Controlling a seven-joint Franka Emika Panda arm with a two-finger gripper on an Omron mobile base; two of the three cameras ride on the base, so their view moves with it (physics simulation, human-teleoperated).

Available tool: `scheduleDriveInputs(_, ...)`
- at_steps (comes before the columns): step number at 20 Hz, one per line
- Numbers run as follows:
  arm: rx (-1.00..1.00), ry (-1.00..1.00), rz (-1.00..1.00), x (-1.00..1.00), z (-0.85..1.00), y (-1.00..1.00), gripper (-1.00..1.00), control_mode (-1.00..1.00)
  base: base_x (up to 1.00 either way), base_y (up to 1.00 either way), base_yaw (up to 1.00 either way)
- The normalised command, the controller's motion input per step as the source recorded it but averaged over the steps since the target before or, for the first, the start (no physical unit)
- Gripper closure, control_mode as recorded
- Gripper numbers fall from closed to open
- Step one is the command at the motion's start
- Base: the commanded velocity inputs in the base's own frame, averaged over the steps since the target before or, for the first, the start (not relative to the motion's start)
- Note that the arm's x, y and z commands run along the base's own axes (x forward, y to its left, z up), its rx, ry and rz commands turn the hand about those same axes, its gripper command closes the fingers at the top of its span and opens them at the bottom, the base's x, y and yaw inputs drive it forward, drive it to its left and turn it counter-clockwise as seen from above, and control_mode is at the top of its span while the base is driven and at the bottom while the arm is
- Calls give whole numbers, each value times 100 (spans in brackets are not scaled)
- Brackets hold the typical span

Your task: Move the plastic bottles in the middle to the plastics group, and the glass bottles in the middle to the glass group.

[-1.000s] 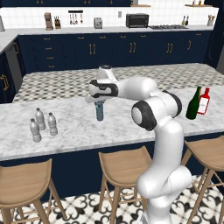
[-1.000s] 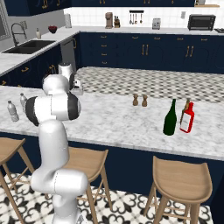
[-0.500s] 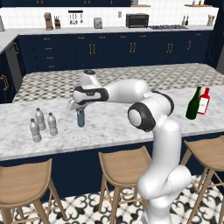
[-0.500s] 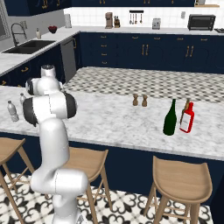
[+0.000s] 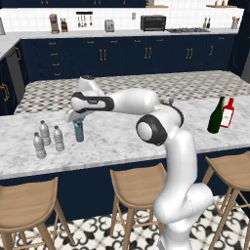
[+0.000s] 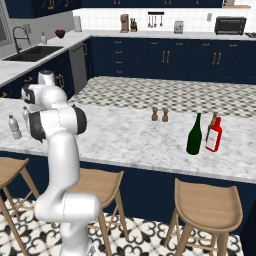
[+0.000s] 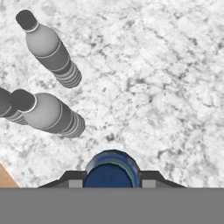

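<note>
Hand view: gripper [image 7: 109,177] clamps blue-tinted ribbed plastic bottle [image 7: 110,168]; you hold it upright beside 3 grey ribbed bottles [image 7: 50,114] at 10 o'clock.

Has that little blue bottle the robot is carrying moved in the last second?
Yes. The blue-tinted bottle, gripped in the hand, has travelled left along the marble counter, and now hangs close beside the clear grey water bottles.
</note>
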Motion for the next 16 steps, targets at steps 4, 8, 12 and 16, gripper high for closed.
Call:
scheduleDriveInputs(4,0,-5,3,7,-14,19,100,-100,0,0,0)
scheduleDriveInputs(8,0,-6,5,21,-29,24,100,-100,0,0,0)
scheduleDriveInputs(12,0,-3,7,19,-18,25,100,-100,0,0,0)
scheduleDriveInputs(16,0,-2,7,15,-5,19,100,-100,0,0,0)
